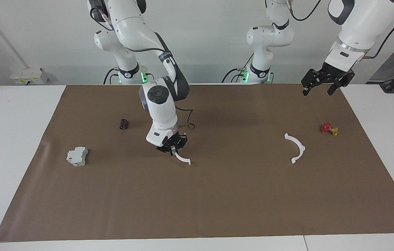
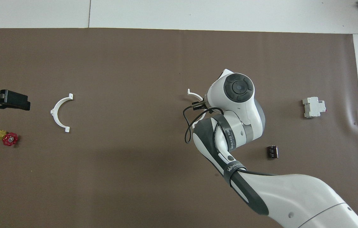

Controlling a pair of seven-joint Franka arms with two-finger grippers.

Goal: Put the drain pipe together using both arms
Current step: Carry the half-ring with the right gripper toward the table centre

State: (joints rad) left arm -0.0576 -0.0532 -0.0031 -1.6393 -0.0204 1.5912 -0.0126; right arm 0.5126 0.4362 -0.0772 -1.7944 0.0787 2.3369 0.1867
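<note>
A: Well out from us, our right gripper point(image 1: 172, 149) is clamped on one half-ring point(image 1: 183, 158) at mid-worktop point(image 1: 217, 209), low, so its free end stays exposed for mating.

B: And the second half-ring point(image 1: 296, 148)?

A: Flat toward our left arm's end, farther out than the valve point(image 1: 329, 128). Our left gripper point(image 1: 318, 90) waits above, fingers apart, presumably to take it.

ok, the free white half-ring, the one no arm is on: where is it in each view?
Facing view: free half-ring lies flat on the brown mat at right of centre, beside the red-and-yellow valve.
Overhead view: same half-ring at left of centre, a little farther from the robots than the valve.
Shared landmark: the valve, toward the left arm's end.
</note>
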